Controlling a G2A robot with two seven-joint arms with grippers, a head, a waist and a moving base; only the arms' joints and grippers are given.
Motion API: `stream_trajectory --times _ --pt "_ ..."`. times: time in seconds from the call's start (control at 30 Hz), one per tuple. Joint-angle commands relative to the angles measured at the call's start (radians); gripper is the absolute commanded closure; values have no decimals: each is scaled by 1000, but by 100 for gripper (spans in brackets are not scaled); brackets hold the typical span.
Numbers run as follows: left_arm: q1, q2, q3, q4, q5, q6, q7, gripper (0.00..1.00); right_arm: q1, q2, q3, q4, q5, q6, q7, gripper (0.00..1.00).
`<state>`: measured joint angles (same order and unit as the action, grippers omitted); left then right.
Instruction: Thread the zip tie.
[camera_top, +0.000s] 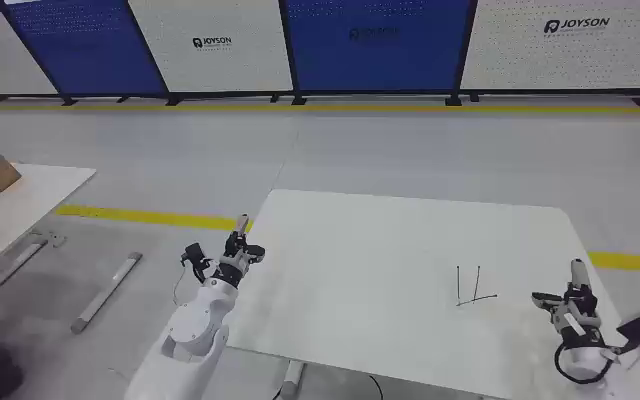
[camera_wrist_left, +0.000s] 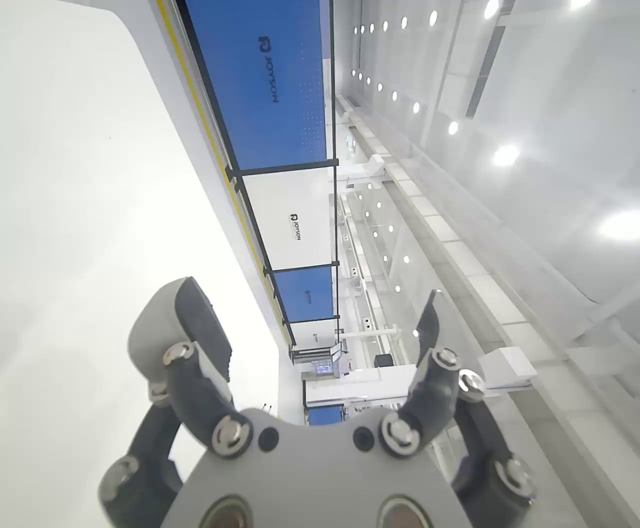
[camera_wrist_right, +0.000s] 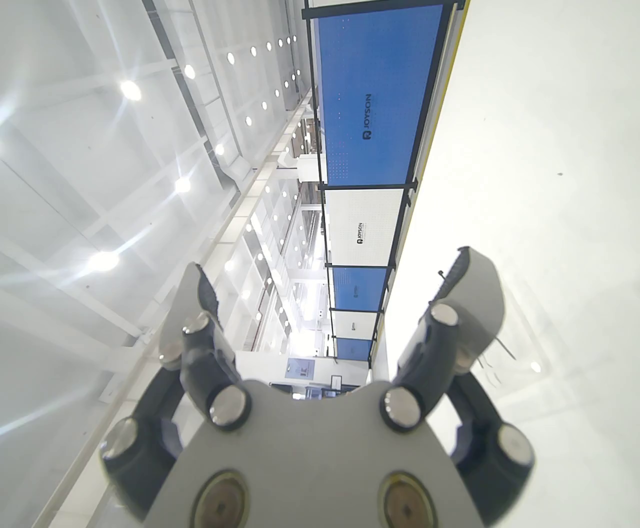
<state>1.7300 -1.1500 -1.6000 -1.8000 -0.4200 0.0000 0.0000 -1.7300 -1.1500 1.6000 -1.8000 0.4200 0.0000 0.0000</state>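
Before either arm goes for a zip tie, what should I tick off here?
1. Left gripper open, empty: ok.
2. Right gripper open, empty: ok.
3. Zip ties loose on the table, ungripped: ok.
4. Right gripper nearer the zip ties: ok.
5. Head end of each tie identified: cannot tell.
6. A tie threaded: not ok, no loop visible.

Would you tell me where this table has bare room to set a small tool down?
The table is bare from the left gripper at its left edge across to the zip ties, and along the far edge. The one taken spot is where the zip ties lie, right of centre.
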Motion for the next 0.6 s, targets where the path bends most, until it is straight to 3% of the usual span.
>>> stream_trajectory --times 0.0,0.03,0.07,0.2,0.33,0.43,0.57 --pt "0 0 0 0 0 0 0 22 0 0 0 0 0 0 0 22" --pt "0 0 0 0 0 0 0 0 0 0 0 0 0 0 0 22" --pt "0 0 0 0 0 0 0 0 0 0 0 0 0 0 0 0" --pt "0 0 0 0 0 0 0 0 10 0 15 9 5 5 13 0" --pt "0 0 0 0 0 0 0 0 14 7 76 6 20 33 101 0" --pt "0 0 0 0 0 0 0 0 21 20 130 9 4 79 249 0" --pt "0 0 0 0 0 0 0 0 76 45 202 49 -44 153 500 0"
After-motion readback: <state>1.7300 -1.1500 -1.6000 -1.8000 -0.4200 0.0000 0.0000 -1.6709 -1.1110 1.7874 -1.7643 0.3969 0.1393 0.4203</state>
